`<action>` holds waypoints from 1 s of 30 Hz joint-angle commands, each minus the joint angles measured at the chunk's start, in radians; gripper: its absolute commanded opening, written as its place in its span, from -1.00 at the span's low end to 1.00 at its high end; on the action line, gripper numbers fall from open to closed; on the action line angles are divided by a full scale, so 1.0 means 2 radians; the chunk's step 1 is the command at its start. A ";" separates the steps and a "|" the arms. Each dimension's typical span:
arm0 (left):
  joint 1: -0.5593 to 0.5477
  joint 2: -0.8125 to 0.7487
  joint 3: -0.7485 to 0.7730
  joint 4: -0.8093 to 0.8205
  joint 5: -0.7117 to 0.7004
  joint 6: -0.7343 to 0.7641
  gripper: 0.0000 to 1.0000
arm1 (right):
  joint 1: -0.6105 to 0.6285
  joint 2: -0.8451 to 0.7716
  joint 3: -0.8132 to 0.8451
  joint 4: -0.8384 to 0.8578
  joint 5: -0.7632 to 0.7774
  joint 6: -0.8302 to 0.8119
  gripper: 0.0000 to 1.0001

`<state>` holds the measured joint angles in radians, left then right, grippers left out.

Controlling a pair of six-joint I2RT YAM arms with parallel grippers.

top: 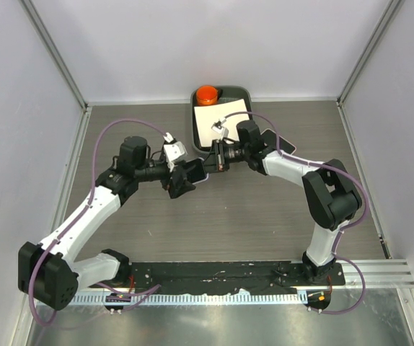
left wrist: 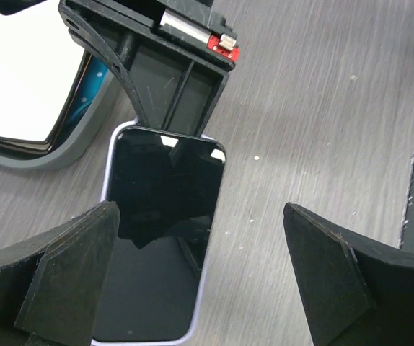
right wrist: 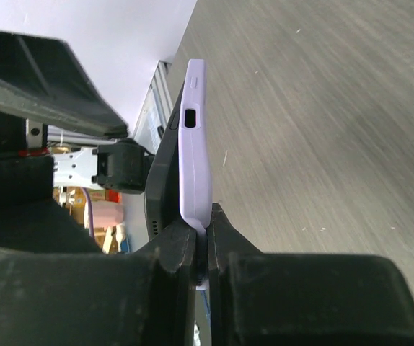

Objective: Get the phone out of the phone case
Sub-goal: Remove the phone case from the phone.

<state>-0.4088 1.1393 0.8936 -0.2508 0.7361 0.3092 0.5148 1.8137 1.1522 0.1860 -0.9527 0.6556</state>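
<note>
Status: right hand (right wrist: 205,244) pinched shut on case (right wrist: 195,144) end. Phone (left wrist: 165,209), looks part-peeled from case, sits between fingers of left hand (left wrist: 200,238), wide open. I'd close left on phone edges only, clear of case lip, then pull apart slow, right gripping firm.

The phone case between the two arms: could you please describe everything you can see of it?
The phone case is pale lavender, matte and rubbery-looking, with rounded corners and a dark slot cut into its thin side edge. It seems to be held clear of the table, with the right pincer shut on one end. The glossy black phone sits in it, though in the right wrist view one long edge appears to gape away from the case. The open left pincer straddles it; contact cannot be judged.
</note>
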 commanded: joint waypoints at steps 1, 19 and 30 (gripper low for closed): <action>-0.007 0.001 0.022 -0.033 -0.034 0.082 1.00 | 0.022 -0.004 0.034 0.011 -0.054 -0.011 -0.99; -0.026 0.008 0.023 -0.069 -0.026 0.136 1.00 | 0.049 0.007 0.043 0.001 -0.069 -0.015 -0.99; -0.033 0.015 0.017 -0.071 -0.023 0.139 0.99 | 0.052 0.010 0.046 -0.001 -0.067 -0.013 -0.99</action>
<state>-0.4667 1.1618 0.9066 -0.4019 0.6739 0.5632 0.6083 1.8549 1.1877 0.1402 -1.0420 0.6300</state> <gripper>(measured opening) 0.996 0.100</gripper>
